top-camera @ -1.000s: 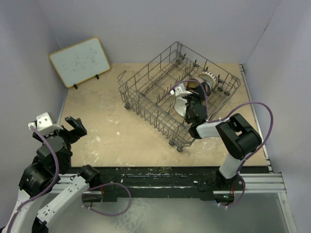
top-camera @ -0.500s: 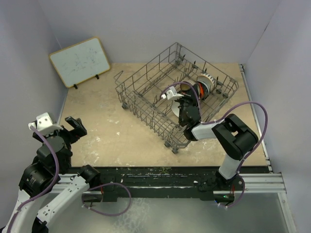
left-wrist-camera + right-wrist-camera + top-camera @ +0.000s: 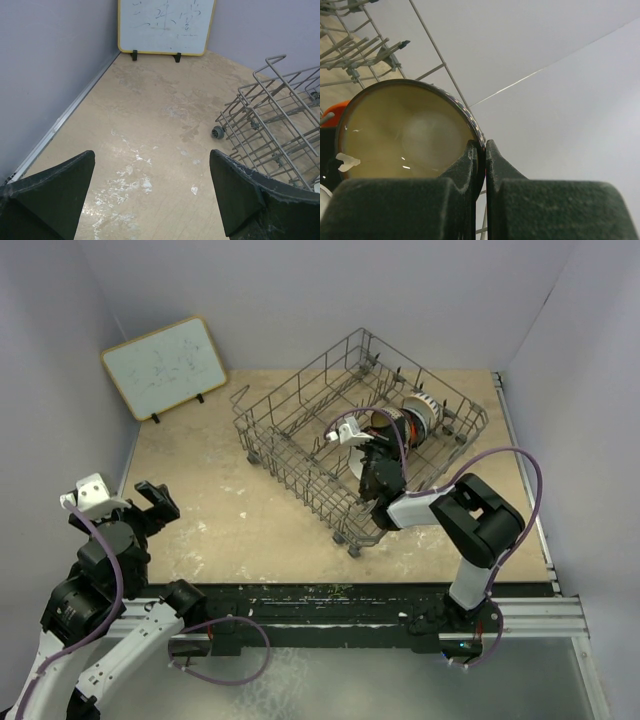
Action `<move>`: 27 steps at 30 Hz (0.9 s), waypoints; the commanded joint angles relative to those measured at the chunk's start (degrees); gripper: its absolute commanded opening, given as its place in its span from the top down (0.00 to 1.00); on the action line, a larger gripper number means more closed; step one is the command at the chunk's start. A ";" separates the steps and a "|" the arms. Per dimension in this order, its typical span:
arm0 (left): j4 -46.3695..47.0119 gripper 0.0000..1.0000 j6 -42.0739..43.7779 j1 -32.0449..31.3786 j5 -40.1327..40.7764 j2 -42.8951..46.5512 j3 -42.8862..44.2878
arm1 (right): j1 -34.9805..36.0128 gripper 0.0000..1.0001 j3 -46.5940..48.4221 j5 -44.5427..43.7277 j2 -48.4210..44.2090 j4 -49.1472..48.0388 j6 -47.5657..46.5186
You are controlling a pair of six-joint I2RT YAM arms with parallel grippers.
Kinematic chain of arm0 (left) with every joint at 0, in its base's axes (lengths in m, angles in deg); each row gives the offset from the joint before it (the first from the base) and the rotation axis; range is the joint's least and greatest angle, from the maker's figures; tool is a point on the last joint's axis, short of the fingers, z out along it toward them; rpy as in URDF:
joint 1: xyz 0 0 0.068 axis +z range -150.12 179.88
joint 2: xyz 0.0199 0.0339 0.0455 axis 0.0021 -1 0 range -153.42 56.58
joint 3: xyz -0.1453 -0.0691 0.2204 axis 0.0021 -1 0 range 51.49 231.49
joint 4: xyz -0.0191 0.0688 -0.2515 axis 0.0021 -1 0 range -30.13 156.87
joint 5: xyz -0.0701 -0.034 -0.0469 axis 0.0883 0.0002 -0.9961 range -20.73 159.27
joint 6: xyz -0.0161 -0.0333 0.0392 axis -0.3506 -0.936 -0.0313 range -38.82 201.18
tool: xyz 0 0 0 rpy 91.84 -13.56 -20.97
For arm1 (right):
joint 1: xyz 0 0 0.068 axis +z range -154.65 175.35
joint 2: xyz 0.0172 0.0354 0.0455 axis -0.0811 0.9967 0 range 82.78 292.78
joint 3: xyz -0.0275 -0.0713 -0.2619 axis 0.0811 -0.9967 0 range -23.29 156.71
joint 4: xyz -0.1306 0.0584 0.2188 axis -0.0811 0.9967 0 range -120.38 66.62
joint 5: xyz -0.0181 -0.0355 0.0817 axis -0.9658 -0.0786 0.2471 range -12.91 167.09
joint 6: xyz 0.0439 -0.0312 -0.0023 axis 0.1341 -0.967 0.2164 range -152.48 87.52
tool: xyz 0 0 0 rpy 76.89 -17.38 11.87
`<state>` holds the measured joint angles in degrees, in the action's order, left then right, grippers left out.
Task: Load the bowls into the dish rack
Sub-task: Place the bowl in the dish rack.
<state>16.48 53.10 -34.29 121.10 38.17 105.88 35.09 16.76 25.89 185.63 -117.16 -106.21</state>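
While the left hand [image 3: 151, 159] hovers spread apart, the right hand [image 3: 481, 150] clamps the cream-lined bowl [image 3: 405, 131] (at the dish rack [image 3: 300, 435]).

Soft, even light is falling from above, keeping the tan table [image 3: 200, 490] bright and laying only faint shadows beneath the dish rack [image 3: 300, 430]. In the right wrist view a pale glare is spreading across the cream inside of the brown bowl [image 3: 405, 135], while the right gripper [image 3: 481, 150], close to the lens, is blurring softly. The top view is reading sharp throughout.
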 commanded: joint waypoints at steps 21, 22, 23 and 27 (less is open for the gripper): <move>3.28 0.01 -0.31 -0.19 0.72 0.85 -1.86 | 5.30 0.72 -0.86 -3.58 3.28 -6.99 4.23; 3.31 0.01 -0.36 -0.19 0.72 0.85 -1.84 | 5.26 0.70 -0.81 -3.64 3.40 -7.51 3.96; 3.33 0.01 -0.40 -0.19 0.72 0.84 -1.85 | 5.32 0.68 -0.71 -3.64 3.43 -8.14 3.58; 3.40 0.01 -0.31 -0.19 0.81 0.63 -1.96 | 5.30 0.55 0.05 -3.62 3.80 -10.63 2.00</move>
<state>17.59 53.12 -34.29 121.12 38.60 104.08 36.84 18.40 22.57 185.78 -118.41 -103.33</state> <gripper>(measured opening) 0.990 0.397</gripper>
